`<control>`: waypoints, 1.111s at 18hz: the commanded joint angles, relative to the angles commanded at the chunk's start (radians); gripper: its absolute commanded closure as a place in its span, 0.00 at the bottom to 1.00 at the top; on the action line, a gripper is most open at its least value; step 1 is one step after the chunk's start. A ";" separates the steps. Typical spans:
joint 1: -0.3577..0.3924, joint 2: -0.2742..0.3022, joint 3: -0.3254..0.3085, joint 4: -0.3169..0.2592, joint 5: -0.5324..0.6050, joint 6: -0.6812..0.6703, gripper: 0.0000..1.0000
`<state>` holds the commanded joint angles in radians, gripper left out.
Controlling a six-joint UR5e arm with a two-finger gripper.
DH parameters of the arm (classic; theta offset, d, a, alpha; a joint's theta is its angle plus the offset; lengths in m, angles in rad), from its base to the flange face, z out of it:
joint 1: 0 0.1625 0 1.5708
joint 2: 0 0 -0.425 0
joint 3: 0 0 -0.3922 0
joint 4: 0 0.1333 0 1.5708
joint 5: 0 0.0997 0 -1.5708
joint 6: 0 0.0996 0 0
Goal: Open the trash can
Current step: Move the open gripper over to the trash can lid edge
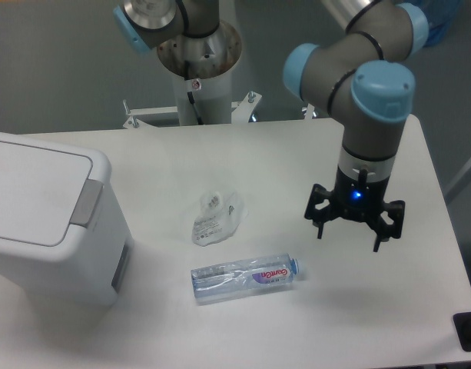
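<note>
Camera view, fixed and looking down: tool (349, 228) hanging over the right half of the table (296, 154), pointed down at a slight tilt, black fingers (319, 219) spread wide apart and gripping nothing, a small blue light glowing on the wrist just above. Held clear of the surface, with a faint shadow beneath. Above the tool, grey arm (366, 100) with pale blue joint caps rising toward the upper right corner; arm base (198, 54) mounted on a white pedestal behind the far table edge. Nearest to the tool, to its lower left, a clear plastic water bottle (245, 277) lying on its side, blue cap pointing right toward the tool, label with red and purple print facing up; near the tool but apart from it. Just beyond the bottle, toward the table's middle, a crumpled clear plastic wrapper (216, 217) with some printed text, close to the bottle but not touching. Farthest out, at the left edge of the table, the trash can (51, 231): large, white, boxy, rounded corners, partly cut off by the frame. Flat white lid (31, 184) lying closed and level on top. Grey rectangular push tab (87, 202) at the rim on the side facing the wrapper. Well apart from the tool, with bottle and wrapper lying between. At the lower right corner, a small dark object (469, 332), too cropped to identify.
</note>
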<state>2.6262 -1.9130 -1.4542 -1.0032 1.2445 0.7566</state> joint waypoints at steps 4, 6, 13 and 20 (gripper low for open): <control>-0.050 0.029 0.000 0.008 -0.100 -0.034 0.00; -0.060 0.034 -0.003 0.008 -0.210 -0.039 0.00; -0.074 0.117 -0.029 0.005 -0.447 -0.199 0.00; -0.169 0.209 -0.152 0.014 -0.455 -0.330 0.00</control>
<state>2.4575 -1.7043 -1.6059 -0.9894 0.7900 0.4266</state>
